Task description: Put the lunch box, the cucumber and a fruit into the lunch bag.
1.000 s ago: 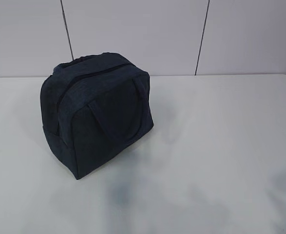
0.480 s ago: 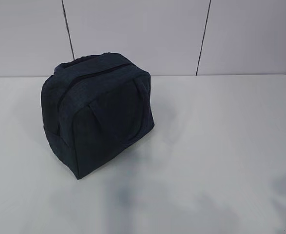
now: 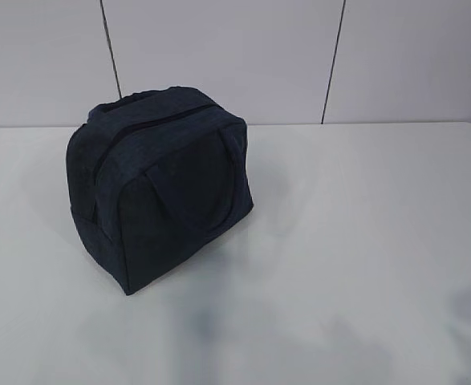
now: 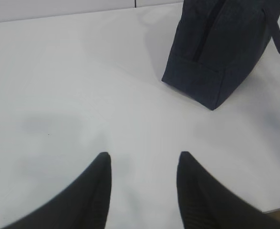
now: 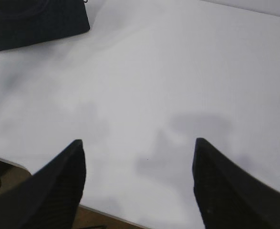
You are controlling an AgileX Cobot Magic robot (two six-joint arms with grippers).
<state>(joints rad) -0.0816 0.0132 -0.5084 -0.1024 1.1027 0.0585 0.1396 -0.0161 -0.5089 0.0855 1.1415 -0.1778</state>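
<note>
Exterior view: the bag (image 3: 161,188) stands upright on the left half of the white table (image 3: 355,241), set at an angle so that one lower corner points toward the camera; its top zipper (image 3: 151,122) appears closed, and one loop handle (image 3: 188,180) lies flat against the side facing the camera. Behind it a pale wall (image 3: 219,56) with two dark vertical seams closes the scene. Neither of my arms appears in this view, and the lunch box, cucumber and fruit are not visible in any view. Left wrist view: my left gripper (image 4: 143,162) hangs over bare table, its two dark fingers (image 4: 94,191) apart with nothing between them; the bag (image 4: 221,47) sits at upper right, well apart from the fingertips, with a lower corner turned toward me. Right wrist view: my right gripper (image 5: 137,150) likewise hangs over bare table near its front edge, fingers (image 5: 225,191) spread wider than those of the left and gripping nothing; a lower part of the bag (image 5: 35,21) shows at upper left, well apart from the fingertips.
</note>
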